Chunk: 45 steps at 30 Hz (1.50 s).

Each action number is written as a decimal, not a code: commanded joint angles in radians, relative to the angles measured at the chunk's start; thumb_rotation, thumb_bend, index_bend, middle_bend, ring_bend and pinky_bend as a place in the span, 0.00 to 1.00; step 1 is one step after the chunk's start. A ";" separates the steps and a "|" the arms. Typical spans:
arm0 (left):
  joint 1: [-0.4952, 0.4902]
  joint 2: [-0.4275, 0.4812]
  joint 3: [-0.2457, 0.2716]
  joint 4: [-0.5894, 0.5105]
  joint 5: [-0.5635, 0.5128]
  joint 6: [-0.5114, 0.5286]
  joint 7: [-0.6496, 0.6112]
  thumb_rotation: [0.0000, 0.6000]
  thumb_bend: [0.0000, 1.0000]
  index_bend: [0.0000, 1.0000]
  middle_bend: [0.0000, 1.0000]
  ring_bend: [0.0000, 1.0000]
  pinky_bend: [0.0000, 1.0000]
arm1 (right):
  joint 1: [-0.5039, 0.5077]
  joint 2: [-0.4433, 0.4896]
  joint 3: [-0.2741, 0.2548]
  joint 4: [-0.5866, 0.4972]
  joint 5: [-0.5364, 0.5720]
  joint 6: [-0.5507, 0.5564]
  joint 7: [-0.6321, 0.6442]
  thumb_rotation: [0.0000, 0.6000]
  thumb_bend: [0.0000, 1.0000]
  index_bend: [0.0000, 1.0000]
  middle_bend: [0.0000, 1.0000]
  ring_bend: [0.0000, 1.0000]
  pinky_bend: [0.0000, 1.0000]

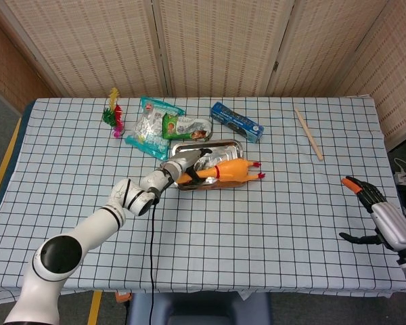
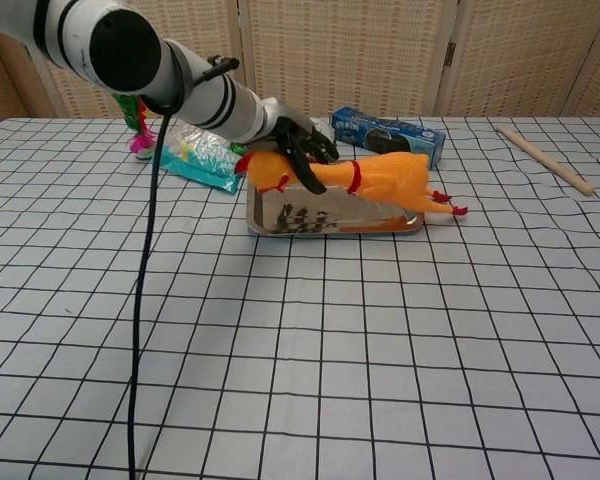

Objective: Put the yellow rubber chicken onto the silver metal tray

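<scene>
The yellow rubber chicken [image 1: 224, 170] [image 2: 380, 177] lies lengthwise on the silver metal tray [image 1: 220, 144] [image 2: 290, 216], its red feet sticking out past the tray's right end. My left hand [image 1: 183, 164] [image 2: 296, 148] reaches in from the left and grips the chicken at its neck, with dark fingers curled over it. The head end is partly hidden by those fingers. My right hand [image 1: 381, 217] hangs over the table's right side in the head view, fingers apart and holding nothing.
A blue box [image 1: 237, 122] [image 2: 388, 133] lies just behind the tray. Foil snack bags [image 1: 155, 125] [image 2: 195, 152] sit at its back left, beside a feather toy [image 1: 113, 115]. A wooden stick [image 1: 309, 134] [image 2: 545, 158] lies at the back right.
</scene>
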 commanded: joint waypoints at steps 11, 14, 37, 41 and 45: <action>0.063 -0.043 -0.466 0.224 -0.381 -0.352 0.442 1.00 0.34 0.00 0.00 0.00 0.00 | -0.003 0.003 -0.003 -0.010 -0.007 0.007 0.006 1.00 0.08 0.00 0.00 0.00 0.00; 0.058 -0.059 -0.510 0.271 -0.411 -0.349 0.582 1.00 0.34 0.00 0.00 0.00 0.00 | -0.004 0.006 -0.003 -0.015 -0.005 0.009 0.003 1.00 0.08 0.00 0.00 0.00 0.00; 1.448 0.492 -0.327 -1.310 0.270 0.678 1.115 1.00 0.35 0.00 0.00 0.00 0.00 | -0.149 -0.108 0.017 -0.148 0.093 0.137 -0.633 1.00 0.08 0.00 0.00 0.00 0.00; 1.571 0.541 -0.147 -1.161 0.538 1.032 0.802 1.00 0.38 0.00 0.00 0.00 0.00 | -0.191 -0.159 0.016 -0.153 0.124 0.169 -0.765 1.00 0.08 0.00 0.00 0.00 0.00; 1.584 0.522 -0.044 -0.982 0.618 1.253 0.660 1.00 0.40 0.00 0.00 0.00 0.00 | -0.212 -0.181 0.014 -0.156 0.089 0.215 -0.802 1.00 0.08 0.00 0.00 0.00 0.00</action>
